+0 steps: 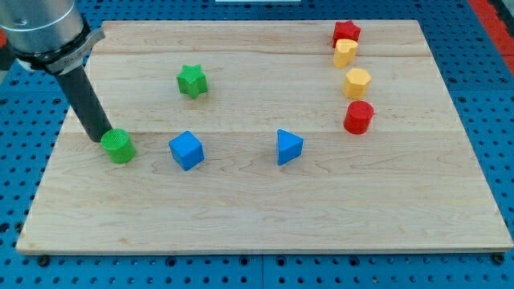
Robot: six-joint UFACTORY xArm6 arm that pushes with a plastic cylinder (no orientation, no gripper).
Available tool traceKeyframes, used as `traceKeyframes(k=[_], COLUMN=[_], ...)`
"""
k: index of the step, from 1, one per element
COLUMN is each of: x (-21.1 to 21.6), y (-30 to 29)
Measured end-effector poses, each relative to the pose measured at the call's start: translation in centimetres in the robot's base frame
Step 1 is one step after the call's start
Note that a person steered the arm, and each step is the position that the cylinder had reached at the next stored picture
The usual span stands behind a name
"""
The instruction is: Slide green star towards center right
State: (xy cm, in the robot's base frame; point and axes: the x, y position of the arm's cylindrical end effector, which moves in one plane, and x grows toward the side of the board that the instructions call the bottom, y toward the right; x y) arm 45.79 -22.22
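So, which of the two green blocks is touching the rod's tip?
The green cylinder at the view's left: my tip rests against its left side. The green star lies apart, higher and further right.

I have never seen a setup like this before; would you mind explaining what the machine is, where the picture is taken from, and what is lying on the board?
This is one camera view looking down at an angle on a wooden board; where the camera is mounted is not on record. I am a robot arm that ends in a straight dark rod, with no gripper, so nothing is held: I only push blocks. My tip sits at the view's left, against the green cylinder. The green star, which I am to slide towards center right, lies up and to the right of it, untouched. Along the middle are a blue cube and a blue triangular block. At the right stand a red star, a yellow heart-like block, a yellow hexagon and a red cylinder.
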Motion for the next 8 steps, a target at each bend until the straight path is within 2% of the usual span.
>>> traceKeyframes(k=[3,4,5,6,8], x=[-11.2,-12.9,-12.9,-10.8,-6.1], y=[3.9,6.1,9.5,11.4,19.4])
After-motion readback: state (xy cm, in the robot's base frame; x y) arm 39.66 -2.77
